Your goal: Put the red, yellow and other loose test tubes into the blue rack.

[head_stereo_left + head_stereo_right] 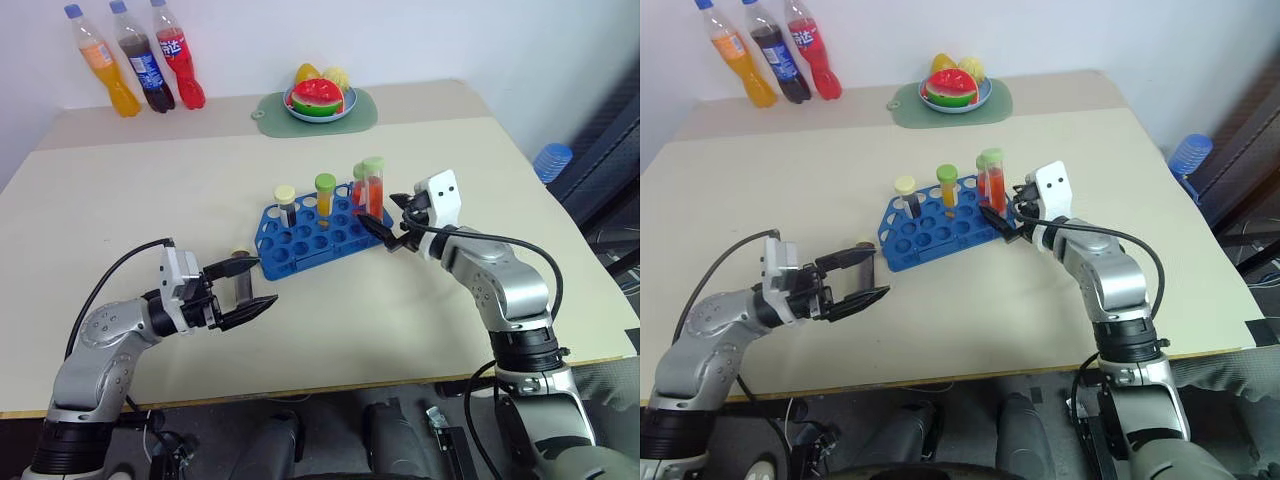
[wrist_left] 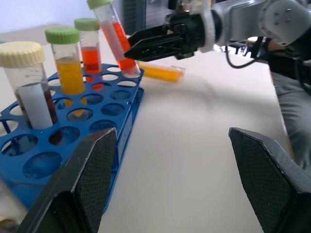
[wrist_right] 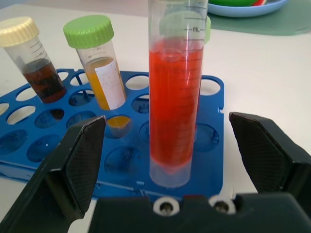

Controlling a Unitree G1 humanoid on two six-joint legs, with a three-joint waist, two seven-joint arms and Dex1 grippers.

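Glossy blue plastic rack (image 3: 214,141); clear plastic tubes (image 3: 176,92); matt table (image 1: 400,300).

Bright, even light; soft shadows.

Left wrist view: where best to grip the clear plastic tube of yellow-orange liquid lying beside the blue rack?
Probably mid-barrel, from above, jaws across its width: the clear yellow-orange tube lies flat on the beige table, leaving only its round sides free.

My beige desk (image 1: 300,300) carries the blue rack (image 1: 320,236) mid-surface, a green mat (image 1: 362,112) with fruit plate (image 1: 318,112), and three soda bottles (image 1: 140,60) at its far edge.
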